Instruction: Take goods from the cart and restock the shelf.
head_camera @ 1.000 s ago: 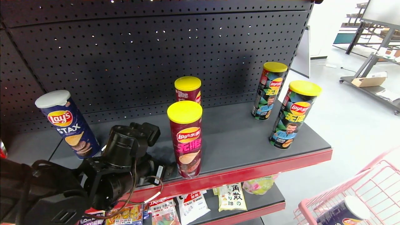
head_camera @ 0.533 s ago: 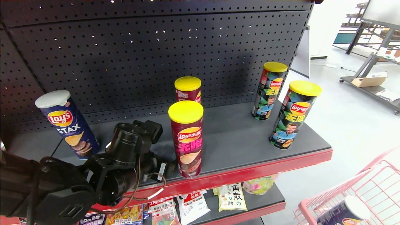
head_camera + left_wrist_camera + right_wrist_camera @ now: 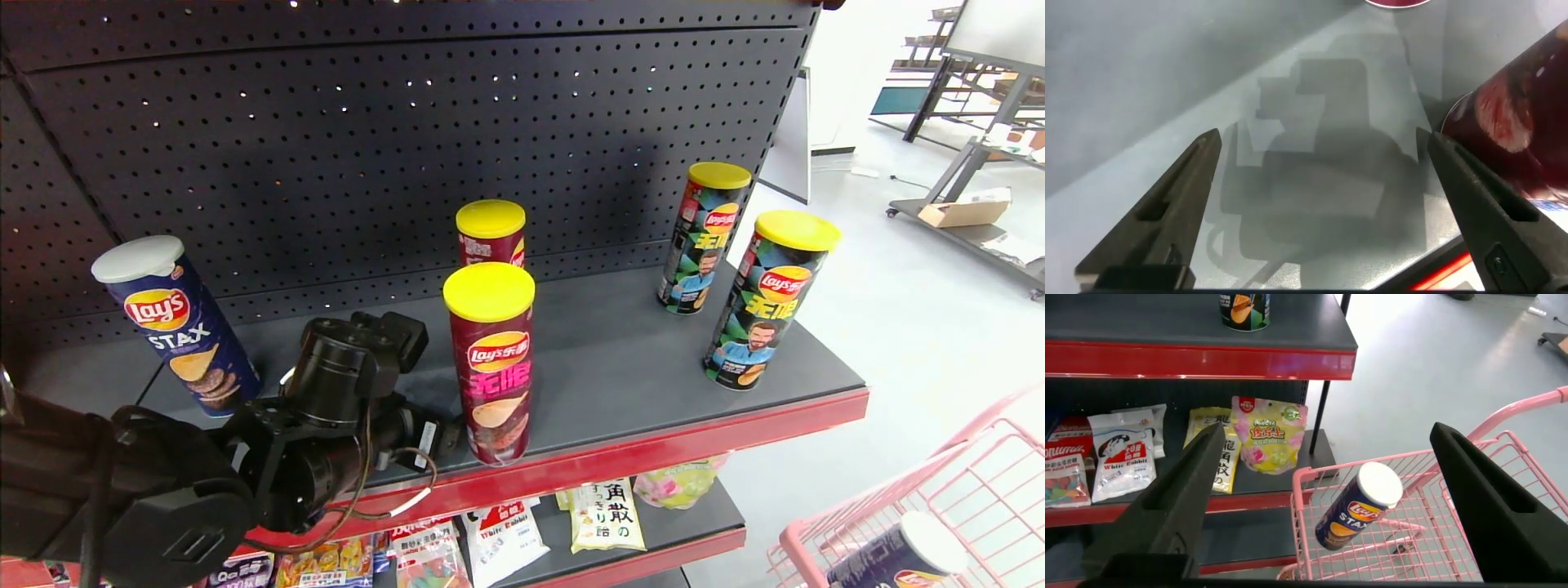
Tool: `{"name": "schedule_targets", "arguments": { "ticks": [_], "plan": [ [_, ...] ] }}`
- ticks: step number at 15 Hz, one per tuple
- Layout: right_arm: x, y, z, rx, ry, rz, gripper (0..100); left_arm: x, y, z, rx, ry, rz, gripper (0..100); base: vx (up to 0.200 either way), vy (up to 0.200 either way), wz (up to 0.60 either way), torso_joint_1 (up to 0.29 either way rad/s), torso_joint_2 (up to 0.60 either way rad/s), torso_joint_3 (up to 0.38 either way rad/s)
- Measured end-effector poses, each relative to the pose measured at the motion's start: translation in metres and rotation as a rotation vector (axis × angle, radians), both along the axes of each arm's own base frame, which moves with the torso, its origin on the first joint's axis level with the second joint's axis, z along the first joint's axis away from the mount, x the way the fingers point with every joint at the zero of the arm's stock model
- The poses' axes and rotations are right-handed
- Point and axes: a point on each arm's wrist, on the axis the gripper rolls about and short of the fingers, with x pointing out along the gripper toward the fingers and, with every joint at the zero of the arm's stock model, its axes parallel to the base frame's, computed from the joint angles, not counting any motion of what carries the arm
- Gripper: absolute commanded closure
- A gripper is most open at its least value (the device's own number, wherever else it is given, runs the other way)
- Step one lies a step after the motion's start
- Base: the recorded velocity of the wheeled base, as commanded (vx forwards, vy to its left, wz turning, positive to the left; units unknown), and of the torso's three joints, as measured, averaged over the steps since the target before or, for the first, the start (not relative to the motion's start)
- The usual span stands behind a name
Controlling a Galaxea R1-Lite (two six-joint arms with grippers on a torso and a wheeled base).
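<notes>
Now wide-spread left tool (image 3: 1319, 139) nudged maroon can (image 3: 492, 367) slightly rightward.

Pale grey floor (image 3: 898, 343) is recorded at right, smooth and brightly lit. A white wall (image 3: 849, 73) is seen behind it, with a teal patch (image 3: 898, 100) beside. Far right, a dark metal rack (image 3: 992, 241) is noted; a cardboard box (image 3: 963, 214) rests on its low deck.

The rear maroon yellow-lidded chip can (image 3: 491, 231) is mostly hidden behind the front maroon can (image 3: 492, 367). The head view's lower edge cuts off the dark blue white-lidded can (image 3: 894, 562) in the pink wire cart (image 3: 796, 539).
</notes>
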Motion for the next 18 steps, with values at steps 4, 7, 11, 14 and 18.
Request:
{"name": "schedule_targets", "arguments": {
  "ticks": [4, 7, 11, 14, 18],
  "plan": [
    [0.0001, 0.0000, -0.0003, 0.000, 0.001, 0.000, 0, -0.0002, -0.0005, 0.0001, 0.000, -0.001, -0.002, 0, 0.000, 0.000, 0.00, 0.000, 0.00, 0.000],
    [0.0000, 0.0000, -0.0001, 0.000, 0.000, 0.000, 0, 0.0000, -0.0008, 0.0005, -0.001, -0.002, -0.002, 0, 0.000, 0.000, 0.00, 0.000, 0.00, 0.000],
    [-0.0001, 0.0000, 0.0003, 0.001, -0.001, -0.001, 0, 0.0008, -0.0019, 0.0014, -0.004, -0.006, -0.003, 0, 0.000, 0.000, 0.00, 0.000, 0.00, 0.000],
    [-0.0001, 0.0000, 0.0002, 0.000, -0.001, -0.001, 0, 0.0009, -0.0025, 0.0005, -0.002, -0.004, -0.004, 0, 0.000, 0.000, 0.00, 0.000, 0.00, 0.000],
    [-0.0001, -0.0001, 0.0000, 0.000, -0.001, -0.002, 0, 0.0005, -0.0024, -0.0002, 0.000, -0.002, -0.003, 0, 0.000, 0.000, 0.00, 0.000, 0.00, 0.000]
  ]
}}
